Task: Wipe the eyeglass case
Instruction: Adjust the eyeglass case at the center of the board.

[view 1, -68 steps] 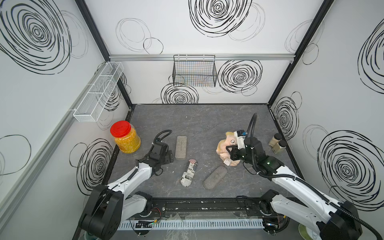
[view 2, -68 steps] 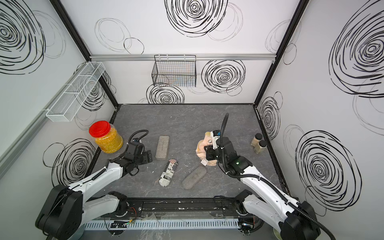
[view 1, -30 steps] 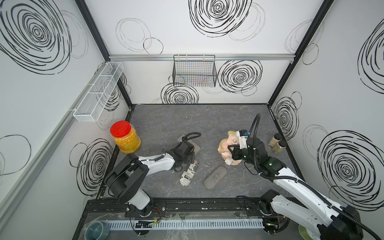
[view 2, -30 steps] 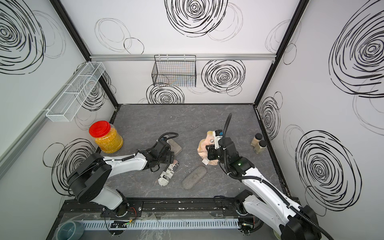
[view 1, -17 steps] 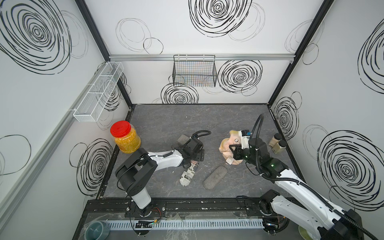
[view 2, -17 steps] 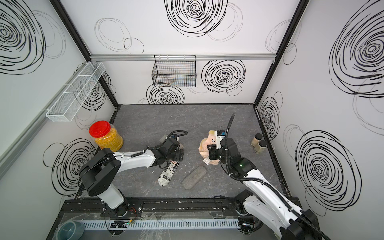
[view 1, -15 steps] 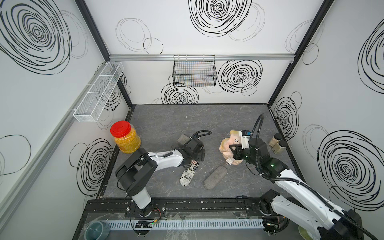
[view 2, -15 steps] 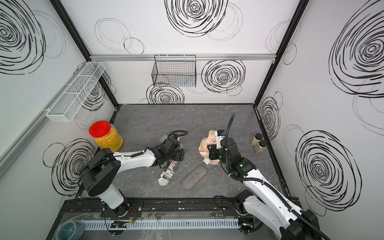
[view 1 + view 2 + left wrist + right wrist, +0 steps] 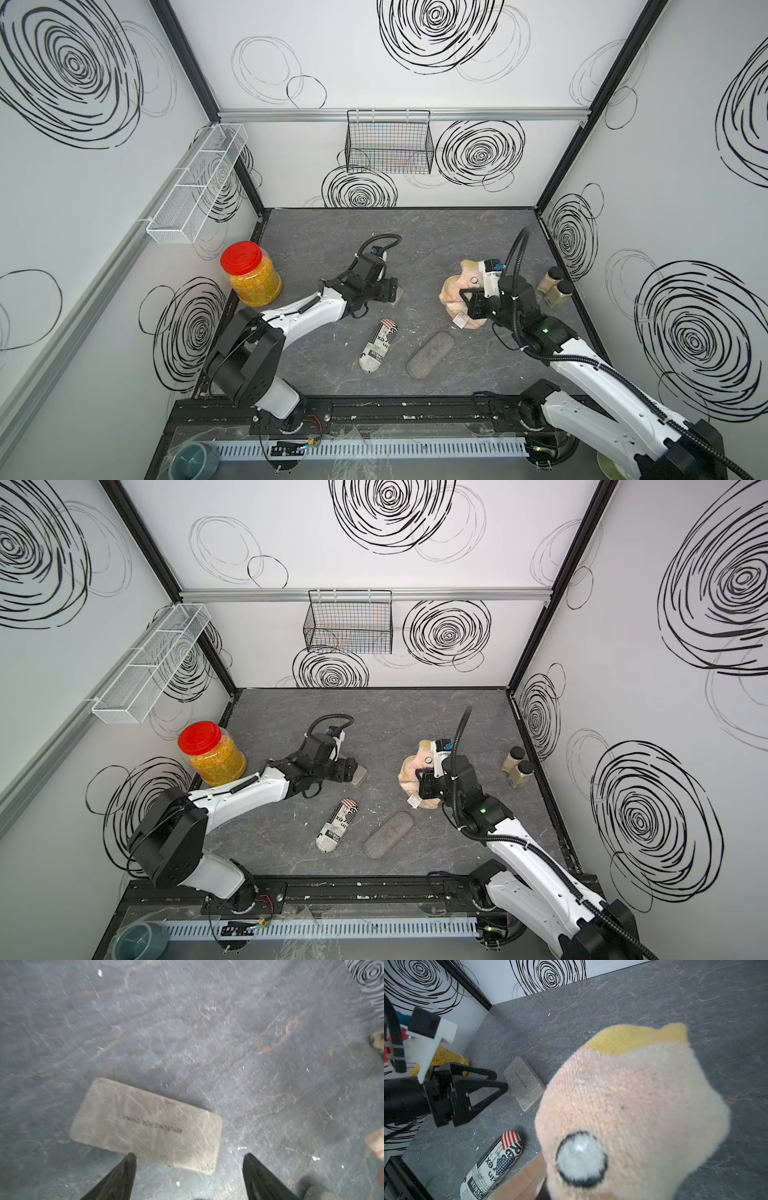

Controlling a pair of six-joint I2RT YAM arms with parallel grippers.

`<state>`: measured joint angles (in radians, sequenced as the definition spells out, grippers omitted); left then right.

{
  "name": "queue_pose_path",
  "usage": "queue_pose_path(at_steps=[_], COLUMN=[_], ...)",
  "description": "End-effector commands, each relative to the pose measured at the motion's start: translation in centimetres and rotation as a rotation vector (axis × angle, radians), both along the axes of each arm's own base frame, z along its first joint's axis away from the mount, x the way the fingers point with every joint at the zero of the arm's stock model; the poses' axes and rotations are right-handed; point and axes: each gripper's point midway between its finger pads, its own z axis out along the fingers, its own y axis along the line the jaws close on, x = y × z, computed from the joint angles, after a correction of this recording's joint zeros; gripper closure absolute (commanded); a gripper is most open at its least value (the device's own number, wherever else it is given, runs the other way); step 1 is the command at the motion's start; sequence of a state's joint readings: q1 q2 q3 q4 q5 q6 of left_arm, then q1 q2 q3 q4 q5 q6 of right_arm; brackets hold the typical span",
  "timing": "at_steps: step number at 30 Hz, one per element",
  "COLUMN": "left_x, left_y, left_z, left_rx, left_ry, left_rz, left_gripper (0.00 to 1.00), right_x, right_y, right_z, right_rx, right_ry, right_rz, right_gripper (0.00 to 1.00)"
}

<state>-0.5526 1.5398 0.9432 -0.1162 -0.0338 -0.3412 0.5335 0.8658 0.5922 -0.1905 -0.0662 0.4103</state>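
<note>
Left gripper [image 9: 189, 1159], mostly open and empty, sits above the edge of the flat grey case [image 9: 145, 1124]. Closing there would meet only air. Right gripper [image 9: 462, 301] clamps the cloth [image 9: 633, 1095].

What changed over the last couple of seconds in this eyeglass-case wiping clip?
The left gripper swung from the side of the jar toward the cloth, jaws open. The flat grey case slid that way with it, not gripped. The right gripper stayed shut on the cloth and barely moved. The newspaper-print case, oval grey case and jar stayed put.
</note>
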Motion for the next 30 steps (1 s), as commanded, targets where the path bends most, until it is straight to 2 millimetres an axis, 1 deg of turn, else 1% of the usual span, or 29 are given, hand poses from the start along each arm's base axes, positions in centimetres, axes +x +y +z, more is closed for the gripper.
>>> queue_pose_path(at_steps=[1, 4, 8, 16, 18, 20, 23, 26, 30], left_x=[1.2, 2.4, 4.4, 8.6, 9.7, 10.2, 10.1, 9.1, 8.0], left_y=[1.9, 4.1, 5.9, 6.5, 6.5, 6.4, 6.3, 6.8, 7.8], left_z=[0.3, -0.8, -1.6, -3.0, -3.7, -4.6, -6.0, -7.1, -7.3], left_rx=[0.072, 0.068, 0.080, 0.140, 0.159, 0.193, 0.212, 0.237, 0.290], left_ry=[0.015, 0.042, 0.062, 0.063, 0.073, 0.093, 0.122, 0.149, 0.165], left_rz=[-0.008, 0.042, 0.076, 0.182, 0.192, 0.190, 0.191, 0.191, 0.194], left_gripper=[0.16, 0.15, 0.13, 0.12, 0.12, 0.12, 0.12, 0.13, 0.13], right_x=[-0.2, -0.3, -0.5, -0.6, -0.7, -0.8, -0.9, -1.0, -0.9], right_y=[-0.1, -0.2, -0.4, -0.2, -0.2, -0.4, -0.7, -0.9, -1.1], right_z=[0.4, 0.3, 0.0, 0.0, -0.1, -0.3, -0.2, 0.4, 0.7], right_rx=[0.013, 0.010, 0.008, 0.021, 0.020, 0.014, 0.007, 0.011, 0.022], right_ry=[-0.013, -0.010, -0.007, -0.004, -0.001, 0.001, -0.002, -0.014, -0.024], right_rz=[0.004, 0.003, 0.002, 0.006, 0.009, 0.006, -0.001, -0.006, -0.009], right_gripper=[1.00, 1.00, 1.00, 1.00, 1.00, 1.00, 1.00, 1.00, 1.00])
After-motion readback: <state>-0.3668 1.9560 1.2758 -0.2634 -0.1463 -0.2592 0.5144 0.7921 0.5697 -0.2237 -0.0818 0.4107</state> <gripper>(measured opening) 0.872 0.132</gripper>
